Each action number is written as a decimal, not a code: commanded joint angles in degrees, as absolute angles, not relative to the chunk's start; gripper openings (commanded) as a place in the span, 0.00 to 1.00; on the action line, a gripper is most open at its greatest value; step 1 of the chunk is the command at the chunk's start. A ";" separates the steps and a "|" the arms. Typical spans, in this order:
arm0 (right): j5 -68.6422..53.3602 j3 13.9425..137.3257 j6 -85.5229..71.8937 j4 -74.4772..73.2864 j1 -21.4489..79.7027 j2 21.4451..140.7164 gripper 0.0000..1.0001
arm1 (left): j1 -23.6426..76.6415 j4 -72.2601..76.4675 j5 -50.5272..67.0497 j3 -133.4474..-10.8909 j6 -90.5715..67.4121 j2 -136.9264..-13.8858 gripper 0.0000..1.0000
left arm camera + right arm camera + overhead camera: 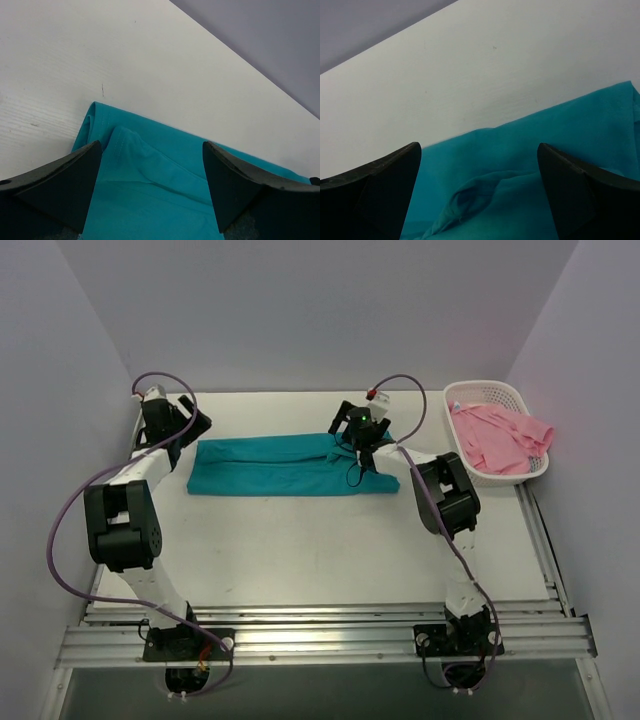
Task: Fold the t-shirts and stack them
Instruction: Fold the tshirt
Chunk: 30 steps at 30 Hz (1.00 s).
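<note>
The teal t-shirt (pixel 285 466) lies folded into a long band across the far half of the table. The pink t-shirt (pixel 500 437) sits crumpled in the white basket (pixel 478 390) at the far right. My left gripper (pixel 187 427) hovers over the band's left end, open, with teal cloth (pixel 150 185) showing between its fingers (pixel 65 185). My right gripper (pixel 362 445) is over the band's right end, also open, above a small puckered fold in the teal cloth (pixel 485 192). Neither gripper holds anything.
The white table (pixel 320 550) is walled in by pale panels at the back and both sides. A metal rail (pixel 320 635) runs along the near edge by the arm bases. Purple cables loop off both arms.
</note>
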State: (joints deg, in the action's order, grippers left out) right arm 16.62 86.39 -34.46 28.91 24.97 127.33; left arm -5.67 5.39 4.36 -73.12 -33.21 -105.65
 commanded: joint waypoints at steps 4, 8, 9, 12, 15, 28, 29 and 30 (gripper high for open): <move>18.01 87.45 -34.89 26.19 26.54 124.90 0.95 | -5.54 9.49 6.06 -74.44 -33.05 -106.43 0.90; 19.68 86.66 -34.98 24.26 27.86 122.88 0.91 | -5.54 10.10 6.50 -74.01 -33.22 -106.52 0.90; 20.12 86.66 -34.98 23.13 28.04 122.61 0.90 | -5.62 10.11 6.50 -73.83 -33.22 -106.52 0.90; 20.83 86.75 -35.24 20.93 28.74 121.99 0.87 | -5.62 10.20 6.50 -73.48 -33.22 -106.44 0.90; 21.44 86.84 -35.51 19.51 29.18 122.17 0.81 | -5.54 10.55 6.77 -73.30 -33.31 -106.26 0.90; 23.12 89.12 -35.16 16.70 29.71 124.28 0.08 | -5.63 10.99 6.86 -72.42 -33.13 -105.82 0.90; 23.12 89.21 -35.24 16.61 29.71 124.28 0.04 | -5.71 10.99 6.77 -72.42 -33.13 -105.73 0.90; 23.20 89.21 -35.24 16.52 29.79 124.19 0.02 | -5.71 10.99 6.85 -72.33 -33.05 -105.65 0.90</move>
